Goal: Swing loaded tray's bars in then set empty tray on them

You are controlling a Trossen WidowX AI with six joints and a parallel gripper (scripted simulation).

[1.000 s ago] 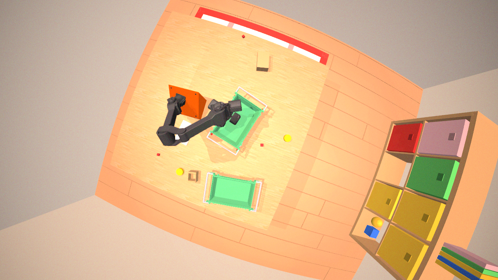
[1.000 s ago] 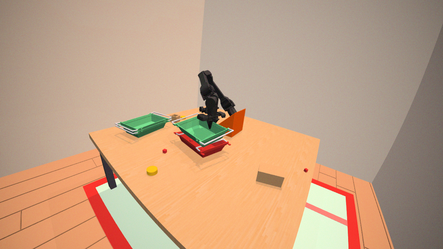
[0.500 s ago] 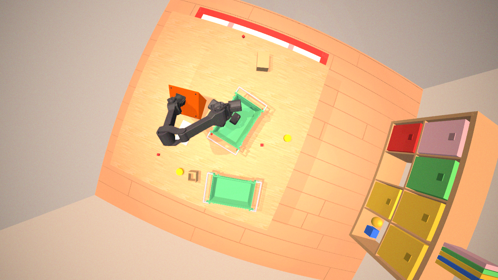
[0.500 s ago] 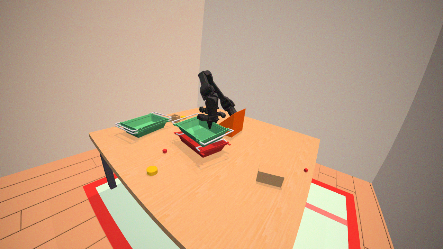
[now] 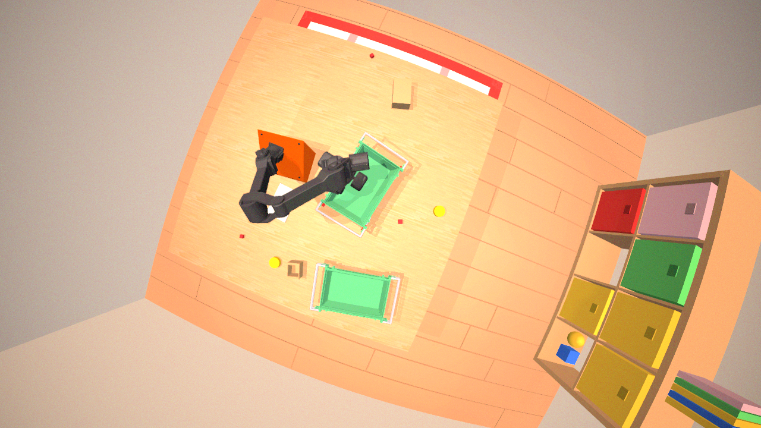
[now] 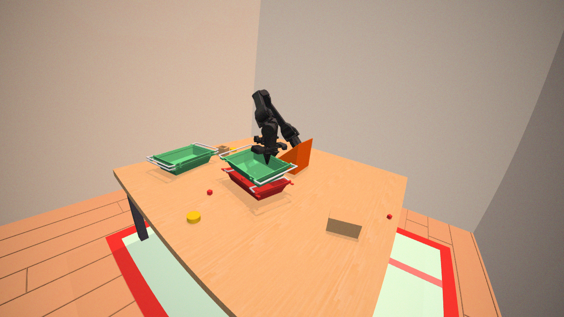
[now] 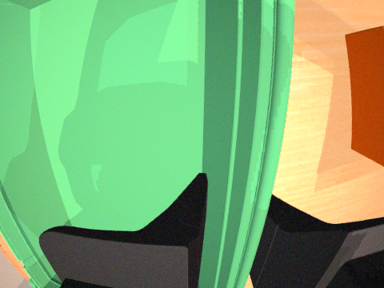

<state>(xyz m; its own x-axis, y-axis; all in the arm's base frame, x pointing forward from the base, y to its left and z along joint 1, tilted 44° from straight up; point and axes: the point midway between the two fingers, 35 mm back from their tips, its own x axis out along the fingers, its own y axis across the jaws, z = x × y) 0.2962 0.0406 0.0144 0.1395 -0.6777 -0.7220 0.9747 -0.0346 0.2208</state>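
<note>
My gripper (image 6: 271, 158) (image 7: 217, 181) is shut on one long side wall of the held green tray (image 5: 372, 199) (image 6: 252, 165) (image 7: 132, 132), one finger inside and one outside. This tray is empty and looks about level just above the red tray (image 6: 272, 192), with its own white bars out over its ends. The red tray stands on the table, mostly hidden from above. One white bar (image 6: 252, 189) of it shows at the near end, swung in under the green tray. Its far bar is mostly hidden, as is its load. I cannot tell whether the green tray touches the bars.
A second green tray (image 5: 354, 292) (image 6: 189, 156) stands to one side, bars outward. An orange angled panel (image 5: 289, 159) (image 6: 301, 157) (image 7: 368, 96) stands close behind the held tray. A tan block (image 5: 401, 93) (image 6: 343, 226), yellow discs (image 5: 439, 211) (image 6: 193, 216) and small red cubes (image 5: 400, 221) (image 6: 209, 192) lie around.
</note>
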